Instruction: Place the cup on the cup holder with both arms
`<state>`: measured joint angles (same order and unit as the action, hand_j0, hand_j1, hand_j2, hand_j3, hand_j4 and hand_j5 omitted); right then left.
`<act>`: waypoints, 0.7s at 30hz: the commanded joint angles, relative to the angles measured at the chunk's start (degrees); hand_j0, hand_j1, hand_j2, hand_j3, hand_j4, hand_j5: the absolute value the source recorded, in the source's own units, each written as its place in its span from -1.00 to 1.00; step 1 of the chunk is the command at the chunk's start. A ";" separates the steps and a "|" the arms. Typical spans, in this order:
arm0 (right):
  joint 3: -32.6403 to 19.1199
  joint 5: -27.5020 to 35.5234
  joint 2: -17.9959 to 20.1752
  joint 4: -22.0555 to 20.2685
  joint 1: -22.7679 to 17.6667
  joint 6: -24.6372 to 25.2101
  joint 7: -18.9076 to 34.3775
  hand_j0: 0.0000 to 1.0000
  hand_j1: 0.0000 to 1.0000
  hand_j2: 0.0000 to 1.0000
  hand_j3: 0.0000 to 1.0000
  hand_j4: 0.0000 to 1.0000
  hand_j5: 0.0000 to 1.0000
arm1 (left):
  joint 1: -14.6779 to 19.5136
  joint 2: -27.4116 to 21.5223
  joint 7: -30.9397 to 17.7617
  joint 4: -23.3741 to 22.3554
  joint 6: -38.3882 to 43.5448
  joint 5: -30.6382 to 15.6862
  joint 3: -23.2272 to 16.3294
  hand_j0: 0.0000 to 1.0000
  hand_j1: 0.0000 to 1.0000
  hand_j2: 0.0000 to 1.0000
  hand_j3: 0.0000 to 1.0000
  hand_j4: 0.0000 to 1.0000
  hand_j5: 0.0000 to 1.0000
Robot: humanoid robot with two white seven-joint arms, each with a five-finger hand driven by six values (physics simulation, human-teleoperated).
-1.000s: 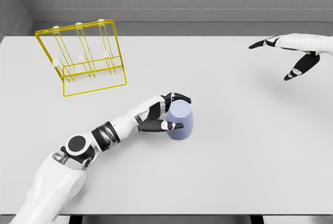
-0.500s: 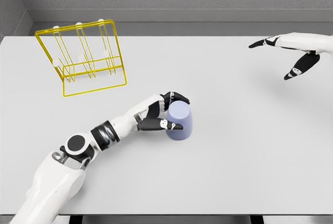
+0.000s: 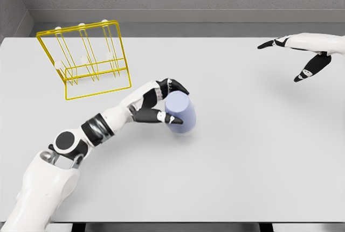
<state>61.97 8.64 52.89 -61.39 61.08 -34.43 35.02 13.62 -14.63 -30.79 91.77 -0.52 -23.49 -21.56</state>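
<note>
The flat pale grey table (image 3: 242, 156) filled nearly the whole head view, backed by a darker grey wall. On its far left corner stood the yellow wire cup holder (image 3: 86, 60), an open frame leaning back, with 3 white-tipped pegs showing along its top rail.

The left arm came in from the lower left and reached across the table toward the middle. Its left hand (image 3: 156, 103) was wrapped around the pale lavender, smooth-sided cup (image 3: 180, 113): thumb across the near side, the other fingers curled over the far upper edge. The cup sat near the table's centre and was tilted, its top leaning toward the left hand; whether its base had cleared the table could not be told.

The right hand (image 3: 302, 54) hung over the far right of the table, well apart from the cup, with fingers spread and nothing in them.

From the cup, the holder lay up and to the left, on the left arm's own side. That arm was plainly the nearer to both, so the carry should run back along its reach toward the pegs.
</note>
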 commanded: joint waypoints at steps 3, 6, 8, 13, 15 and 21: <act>-0.10 0.33 -0.07 -0.05 0.00 0.15 -0.02 1.00 1.00 1.00 1.00 1.00 1.00 | 1.05 -0.75 0.03 1.65 0.08 -1.03 3.27 -0.22 -0.22 -0.22 -0.22 -0.22 -0.22; -0.10 0.42 -0.60 -0.05 0.00 0.15 -0.02 1.00 1.00 1.00 1.00 1.00 1.00 | 2.81 -1.01 0.03 1.92 0.17 -1.03 3.36 -0.22 -0.22 -0.22 -0.22 -0.22 -0.22; -0.10 0.33 -0.60 -0.05 0.00 0.15 -0.02 1.00 1.00 1.00 1.00 1.00 1.00 | 3.78 -0.93 0.03 1.92 0.17 -1.03 3.36 -0.22 -0.22 -0.22 -0.22 -0.22 -0.22; -0.10 0.33 -0.60 -0.05 0.00 0.15 -0.02 1.00 1.00 1.00 1.00 1.00 1.00 | 5.71 -1.01 0.03 1.92 0.17 -1.03 3.54 -0.22 -0.22 -0.22 -0.22 -0.22 -0.22; -0.10 0.42 -0.60 -0.05 0.00 0.15 -0.02 1.00 1.00 1.00 1.00 1.00 1.00 | 5.80 -0.93 0.03 1.92 0.26 -1.03 4.15 -0.22 -0.22 -0.22 -0.22 -0.22 -0.22; -0.10 0.33 -0.60 -0.05 0.00 0.15 -0.02 1.00 1.00 1.00 1.00 1.00 1.00 | 6.86 -0.93 0.03 1.83 0.26 -0.94 4.24 -0.22 -0.22 -0.22 -0.22 -0.22 -0.22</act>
<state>61.97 8.62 52.26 -61.40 61.09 -34.43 35.02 20.65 -15.56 -30.80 93.57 -0.29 -24.10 -17.39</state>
